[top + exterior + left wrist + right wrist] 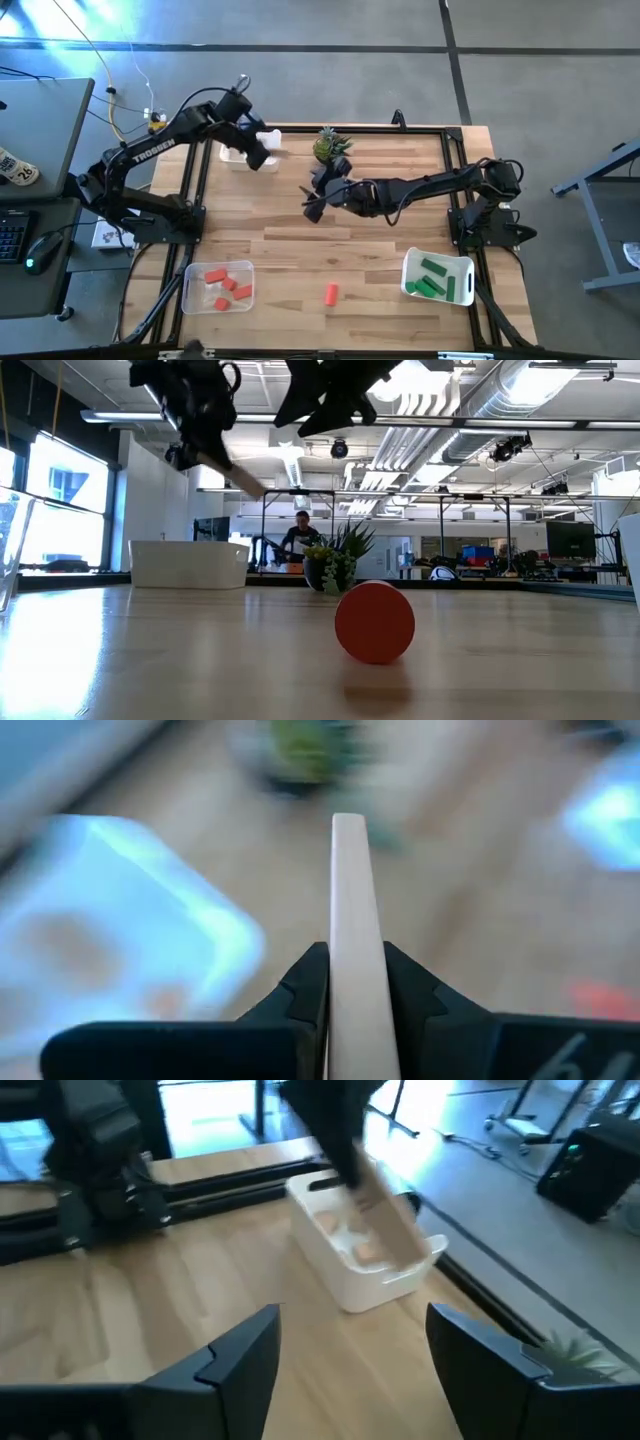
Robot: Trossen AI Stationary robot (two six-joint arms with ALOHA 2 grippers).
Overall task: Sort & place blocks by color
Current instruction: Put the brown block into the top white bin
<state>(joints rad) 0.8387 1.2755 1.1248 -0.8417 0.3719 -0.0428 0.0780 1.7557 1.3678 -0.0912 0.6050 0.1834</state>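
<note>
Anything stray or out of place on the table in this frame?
One red block lies alone on the bare wood between the clear bin of red blocks and the white bin of green blocks, still unsorted. Nothing looks spilled or damaged.

five red blocks (331,292), five green blocks (436,268), three bins (412,262)

Grey floor (330,60) seen around the wooden worktop (300,240), crossed by dark seams. A desk (40,130) with keyboard (12,232) and mouse (38,250) stands to one side. Beyond: open hall, white ceiling ducts (480,410), bright windows (70,500), monitors (570,540), a seated person (300,535) far off.
</note>
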